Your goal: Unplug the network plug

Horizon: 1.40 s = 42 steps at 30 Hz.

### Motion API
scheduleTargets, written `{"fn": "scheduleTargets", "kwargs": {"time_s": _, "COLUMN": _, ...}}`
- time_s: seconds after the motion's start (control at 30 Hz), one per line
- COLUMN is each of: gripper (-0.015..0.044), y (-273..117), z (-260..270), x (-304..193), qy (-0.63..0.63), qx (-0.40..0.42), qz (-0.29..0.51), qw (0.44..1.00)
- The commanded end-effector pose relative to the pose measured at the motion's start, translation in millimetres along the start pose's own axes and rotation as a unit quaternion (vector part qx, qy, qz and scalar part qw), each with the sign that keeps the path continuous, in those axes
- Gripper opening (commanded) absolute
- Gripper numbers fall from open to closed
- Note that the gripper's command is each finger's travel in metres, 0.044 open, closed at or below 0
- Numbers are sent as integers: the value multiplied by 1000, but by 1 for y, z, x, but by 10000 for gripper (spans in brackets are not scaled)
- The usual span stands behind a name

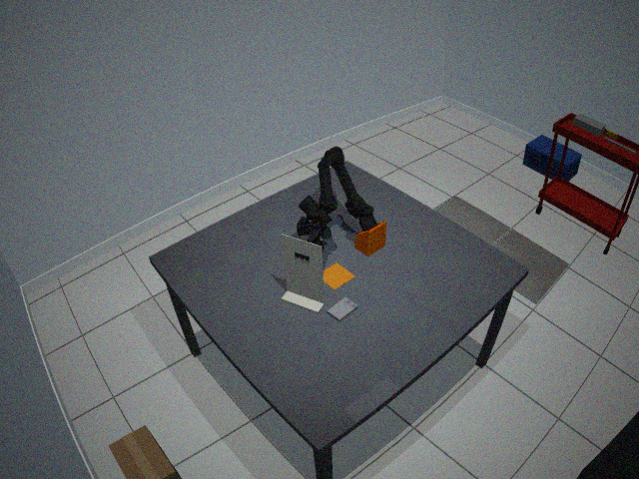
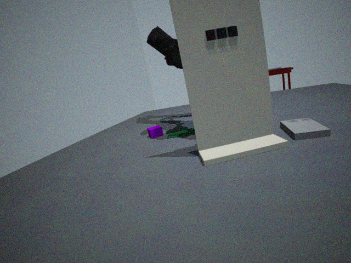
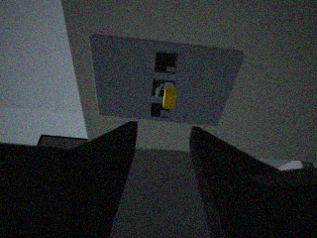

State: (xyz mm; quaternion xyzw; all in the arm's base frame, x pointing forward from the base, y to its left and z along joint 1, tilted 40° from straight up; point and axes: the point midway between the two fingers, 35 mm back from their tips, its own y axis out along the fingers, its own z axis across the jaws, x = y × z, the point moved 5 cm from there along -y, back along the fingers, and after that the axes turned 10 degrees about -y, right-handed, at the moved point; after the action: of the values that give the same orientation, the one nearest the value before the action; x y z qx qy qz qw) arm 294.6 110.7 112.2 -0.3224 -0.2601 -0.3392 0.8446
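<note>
The upright beige panel point(image 1: 305, 272) point(image 2: 226, 90) point(image 3: 277, 94) stands on the table, with a blue-grey socket plate point(image 3: 124, 79) on the side facing the arm. In the wrist view, three dark sockets sit in a row. The plug is at the middle socket, and its yellow tab point(image 3: 169, 98) sticks out; its lock state cannot be made out. My gripper point(image 3: 163, 131) is partly open and empty, its fingertips short of the plug. In the top and exterior views the panel hides the fingertips. A flat orange patch point(image 1: 337, 275) and a flat green patch point(image 2: 181, 132) lie on the table; which is the marked square is unclear.
An orange upright block point(image 1: 370, 239) stands near the arm's base. A flat grey box point(image 1: 342, 307) point(image 2: 304, 127) lies beside the panel's white foot point(image 1: 302, 301) point(image 2: 243, 148). A purple block point(image 2: 154, 131) lies on the table beyond the panel. A red cart point(image 1: 583, 206) stands off the table.
</note>
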Motion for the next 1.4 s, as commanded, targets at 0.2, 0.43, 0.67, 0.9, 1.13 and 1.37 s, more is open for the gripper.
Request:
{"fn": "scheduleTargets", "kwargs": {"time_s": 0.2, "gripper": 156, "y": 12, "z": -2, "x": 3, "qy": 2, "qx": -4, "qz": 0, "qw": 1000}}
{"fn": "scheduleTargets", "kwargs": {"time_s": 0.43, "gripper": 156, "y": 21, "z": -2, "x": 5, "qy": 2, "qx": -3, "qz": 0, "qw": 1000}}
{"fn": "scheduleTargets", "kwargs": {"time_s": 0.67, "gripper": 156, "y": 30, "z": -3, "x": 7, "qy": 2, "qx": -3, "qz": 0, "qw": 1000}}
{"fn": "scheduleTargets", "kwargs": {"time_s": 0.9, "gripper": 156, "y": 39, "z": -3, "x": 9, "qy": 2, "qx": -2, "qz": -1, "qw": 1000}}
{"fn": "scheduleTargets", "kwargs": {"time_s": 1.13, "gripper": 156, "y": 47, "z": -4, "x": 10, "qy": 3, "qx": -2, "qz": -1, "qw": 1000}}
{"fn": "scheduleTargets", "kwargs": {"time_s": 1.37, "gripper": 57, "y": 47, "z": -4, "x": 10, "qy": 3, "qx": -2, "qz": -1, "qw": 1000}}
